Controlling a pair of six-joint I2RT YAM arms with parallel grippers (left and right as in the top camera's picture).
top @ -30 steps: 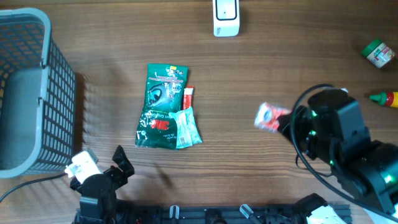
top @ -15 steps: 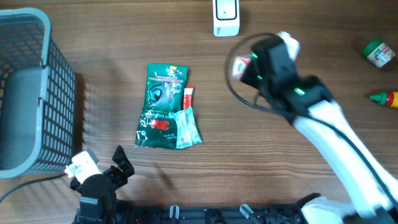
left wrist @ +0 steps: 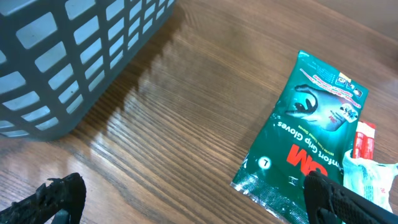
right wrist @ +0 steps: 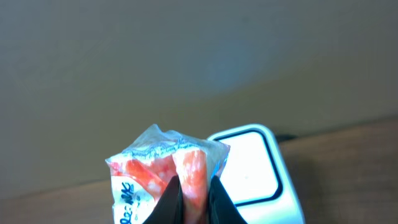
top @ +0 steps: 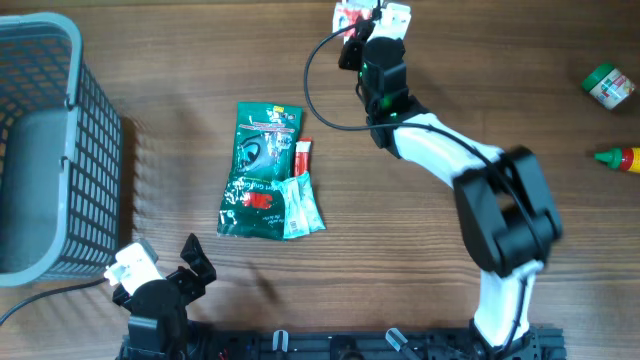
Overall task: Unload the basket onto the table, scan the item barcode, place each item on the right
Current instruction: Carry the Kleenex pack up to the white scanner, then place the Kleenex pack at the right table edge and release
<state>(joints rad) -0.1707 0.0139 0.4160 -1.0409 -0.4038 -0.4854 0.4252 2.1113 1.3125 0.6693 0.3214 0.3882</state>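
Wood-grain table [top: 180, 60] fills the overhead view; a plain grey-brown wall stands behind its far edge in the right wrist view.

1. Right gripper [right wrist: 191, 186]: jaws closed on a packet [right wrist: 165, 165]. The two dark fingers pinch its lower edge. The packet is clear film with red and white print and blue lettering, held upright above the fingers.
2. Packet position: at the far edge of the table, top centre in the overhead view, directly in front of the scanner [right wrist: 252, 165]. The scanner is a white unit with a dark-framed window. The packet overlaps its left side in the right wrist view; contact cannot be determined.
3. Right arm: stretched from the near right edge across the table to the far edge.
4. Left gripper [left wrist: 196, 202]: jaws fully apart, holding nothing, at the near left edge beside the basket [top: 95, 150].
5. Centre of table: a green pack [top: 262, 170] lies flat, with a red sachet [top: 302, 158] and a pale pack [top: 302, 205] touching its right side.
6. Far right: a green-capped jar [top: 609, 85] and a small bottle [top: 617, 157], well apart from the arms.
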